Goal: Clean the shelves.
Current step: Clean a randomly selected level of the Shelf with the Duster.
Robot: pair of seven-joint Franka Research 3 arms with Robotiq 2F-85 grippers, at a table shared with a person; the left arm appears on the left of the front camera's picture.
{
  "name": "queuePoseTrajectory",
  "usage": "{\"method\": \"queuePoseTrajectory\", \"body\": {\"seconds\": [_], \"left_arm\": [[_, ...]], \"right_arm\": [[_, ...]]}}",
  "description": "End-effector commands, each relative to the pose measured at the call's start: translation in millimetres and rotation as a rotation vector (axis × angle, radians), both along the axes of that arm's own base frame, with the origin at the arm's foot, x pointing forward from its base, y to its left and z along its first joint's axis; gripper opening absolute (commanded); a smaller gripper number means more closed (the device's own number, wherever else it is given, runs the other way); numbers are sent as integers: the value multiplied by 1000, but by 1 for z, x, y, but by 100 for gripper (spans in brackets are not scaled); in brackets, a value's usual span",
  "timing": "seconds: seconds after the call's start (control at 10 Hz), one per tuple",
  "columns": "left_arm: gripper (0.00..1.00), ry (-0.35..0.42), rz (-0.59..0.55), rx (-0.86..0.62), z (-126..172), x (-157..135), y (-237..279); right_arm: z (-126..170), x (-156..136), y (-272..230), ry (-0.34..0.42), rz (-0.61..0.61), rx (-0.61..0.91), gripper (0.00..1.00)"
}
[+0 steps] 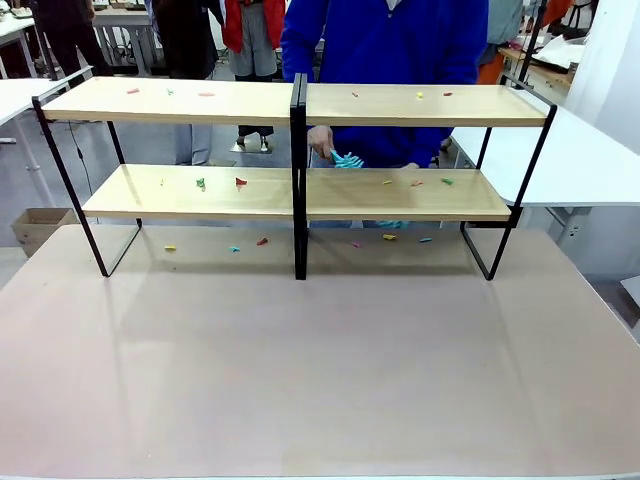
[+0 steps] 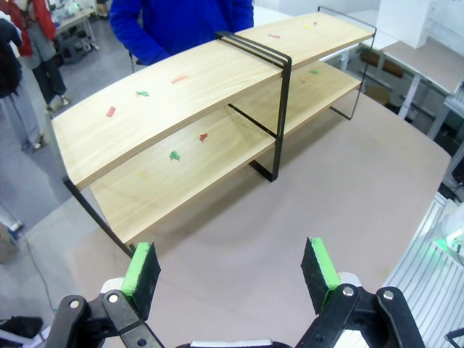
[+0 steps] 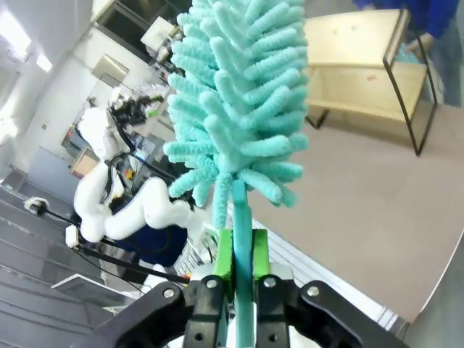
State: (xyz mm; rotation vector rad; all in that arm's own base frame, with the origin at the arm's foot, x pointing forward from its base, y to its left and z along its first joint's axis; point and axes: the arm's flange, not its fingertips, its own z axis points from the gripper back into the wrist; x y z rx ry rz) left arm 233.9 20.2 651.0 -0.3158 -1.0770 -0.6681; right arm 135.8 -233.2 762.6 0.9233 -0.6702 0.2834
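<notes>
Shelves (image 1: pixel 200 100) span the frame's upper half on the worktop (image 1: pixel 320 380). My left jaws stand open, empty; right jaws clamp the teal duster (image 3: pixel 239 94). Sweeping could strike the person's hand (image 1: pixel 320 140) behind.

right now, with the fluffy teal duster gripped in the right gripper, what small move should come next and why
Probably swing the right gripper, shut on the handle of the fluffy teal duster, toward the two-tier light-wood shelves on the black metal frame: small coloured scraps lie scattered on both boards, and its head stands clear of them.
</notes>
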Motion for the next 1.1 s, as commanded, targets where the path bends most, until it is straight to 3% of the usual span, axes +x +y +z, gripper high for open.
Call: {"method": "queuePoseTrajectory", "body": {"seconds": [0.0,0.2,0.4,0.7,0.8,0.9,1.0], "left_arm": [[100,2,-4,-3,-1,1,0],[100,2,-4,-3,-1,1,0],[100,2,-4,-3,-1,1,0],[100,2,-4,-3,-1,1,0],[100,2,-4,-3,-1,1,0],[100,2,-4,-3,-1,1,0],[100,2,-4,-3,-1,1,0]], "right_arm": [[-7,-29,43,54,183,-219,12],[-43,-30,119,162,421,-420,12],[-84,-14,190,202,462,-523,12],[-143,-18,308,141,601,-578,12],[-146,-16,315,190,566,-606,12],[-138,-9,283,195,582,-607,12],[-138,-9,283,195,582,-607,12]]}}
